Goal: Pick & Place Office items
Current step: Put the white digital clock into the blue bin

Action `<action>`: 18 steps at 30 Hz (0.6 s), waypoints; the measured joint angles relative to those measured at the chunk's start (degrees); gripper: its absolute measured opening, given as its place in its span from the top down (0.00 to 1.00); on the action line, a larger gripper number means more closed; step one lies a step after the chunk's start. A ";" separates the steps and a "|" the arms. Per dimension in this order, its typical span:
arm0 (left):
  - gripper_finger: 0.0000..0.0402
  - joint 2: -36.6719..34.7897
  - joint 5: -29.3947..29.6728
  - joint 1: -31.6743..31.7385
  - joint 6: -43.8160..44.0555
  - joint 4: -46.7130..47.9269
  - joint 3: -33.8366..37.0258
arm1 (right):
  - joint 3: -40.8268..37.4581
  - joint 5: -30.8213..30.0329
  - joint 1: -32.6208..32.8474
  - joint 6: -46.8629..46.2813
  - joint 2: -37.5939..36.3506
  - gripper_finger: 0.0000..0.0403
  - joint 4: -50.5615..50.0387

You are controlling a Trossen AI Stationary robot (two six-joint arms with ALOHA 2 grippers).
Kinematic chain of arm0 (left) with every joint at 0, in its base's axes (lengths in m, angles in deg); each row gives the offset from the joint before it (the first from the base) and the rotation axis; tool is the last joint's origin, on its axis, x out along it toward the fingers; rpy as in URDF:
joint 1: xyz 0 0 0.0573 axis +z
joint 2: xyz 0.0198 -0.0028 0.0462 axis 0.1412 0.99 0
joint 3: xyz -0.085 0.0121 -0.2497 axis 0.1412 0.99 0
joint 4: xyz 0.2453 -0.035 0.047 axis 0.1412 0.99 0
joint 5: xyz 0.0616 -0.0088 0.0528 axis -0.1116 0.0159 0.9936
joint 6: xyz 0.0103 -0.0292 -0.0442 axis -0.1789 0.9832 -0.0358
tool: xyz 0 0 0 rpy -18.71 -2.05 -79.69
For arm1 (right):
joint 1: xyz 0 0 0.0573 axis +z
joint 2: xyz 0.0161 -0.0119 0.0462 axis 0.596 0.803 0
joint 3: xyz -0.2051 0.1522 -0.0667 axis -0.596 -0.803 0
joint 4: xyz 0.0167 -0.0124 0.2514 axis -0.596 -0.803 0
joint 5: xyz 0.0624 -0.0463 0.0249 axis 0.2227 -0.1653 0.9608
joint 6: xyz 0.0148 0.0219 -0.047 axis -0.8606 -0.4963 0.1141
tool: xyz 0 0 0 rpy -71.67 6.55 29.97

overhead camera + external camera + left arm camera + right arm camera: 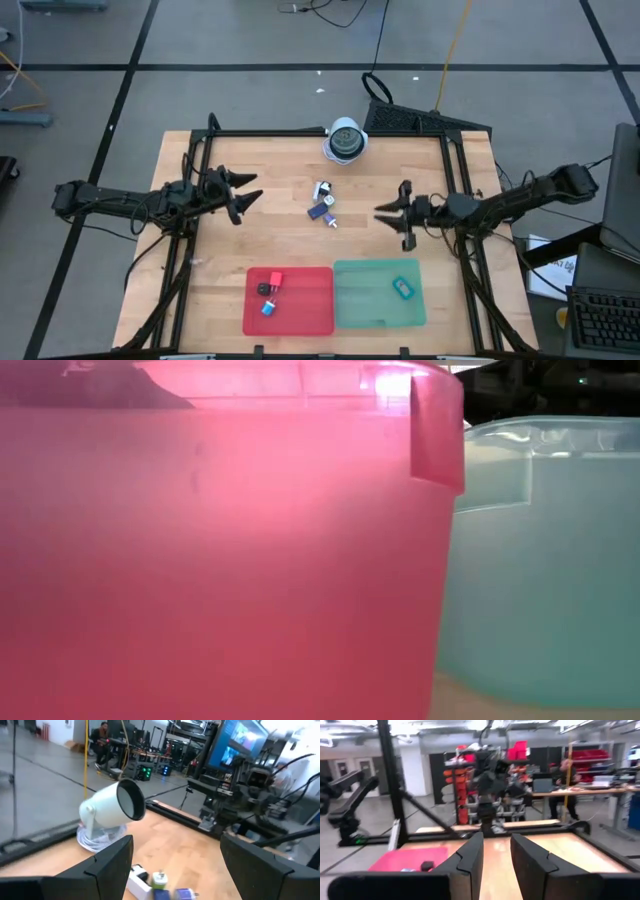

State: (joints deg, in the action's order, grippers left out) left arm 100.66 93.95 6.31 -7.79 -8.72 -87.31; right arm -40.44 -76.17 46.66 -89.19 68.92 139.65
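A wooden counter (290, 240) seen from above, with 2 dark robot arms reaching in from opposite side edges. The left gripper (243, 195) hovers near the left edge with its jaws spread wide and nothing between them, aimed toward the middle. The right gripper (393, 215) hovers right of centre with its jaws nearly together; no item shows between them.

Between the arms, at the counter's centre, lies a small cluster of unsorted office items (322, 203), within reach of either arm. Along the near edge sit 2 flat trays, apparently the sorting targets: the red tray (310, 310) holds 3 tiny pieces, the green tray (360, 300) holds 1 teal piece (402, 288). A white-and-grey domed object (346, 140) stands at the far edge, clear of the work.
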 joint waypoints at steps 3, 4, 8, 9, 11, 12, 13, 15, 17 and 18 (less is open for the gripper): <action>0.26 0.84 -0.22 0.00 2.26 0.30 0.00 | 0.00 0.68 -2.14 0.47 -3.30 0.77 -2.62; 0.26 1.44 -0.70 0.00 2.57 0.51 0.00 | 0.00 1.60 -2.79 0.47 -4.42 0.77 -3.84; 0.26 6.59 -1.82 -0.04 6.08 0.48 -0.10 | 0.00 1.47 -4.22 0.50 -8.48 0.69 -7.95; 0.26 8.52 -1.55 -0.02 7.11 0.48 -0.38 | 0.00 1.44 -4.61 0.61 -9.29 0.67 -8.93; 0.26 12.69 -0.77 0.15 8.37 0.62 -1.26 | 0.00 1.44 -5.28 0.58 -10.32 0.61 -10.47; 0.26 15.08 -0.45 0.36 8.83 0.62 -2.00 | 0.00 1.42 -5.55 0.54 -10.66 0.58 -11.08; 0.26 17.46 -0.34 0.68 9.15 0.44 -2.99 | 0.00 1.37 -5.70 0.54 -10.89 0.56 -11.70; 0.26 22.56 -0.27 1.41 10.30 1.63 -5.19 | 0.00 1.34 -5.99 0.83 -10.91 0.51 -12.46; 0.26 27.90 -0.16 2.45 11.45 3.68 -8.28 | 0.00 1.29 -6.00 1.08 -10.91 0.46 -13.70; 0.26 30.54 -0.12 2.96 12.10 4.80 -10.03 | 0.00 1.31 -6.00 1.12 -10.90 0.45 -14.29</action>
State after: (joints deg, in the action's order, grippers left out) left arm 131.19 93.83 9.28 4.31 -3.92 -97.34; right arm -40.44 -74.86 40.66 -88.07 58.02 125.37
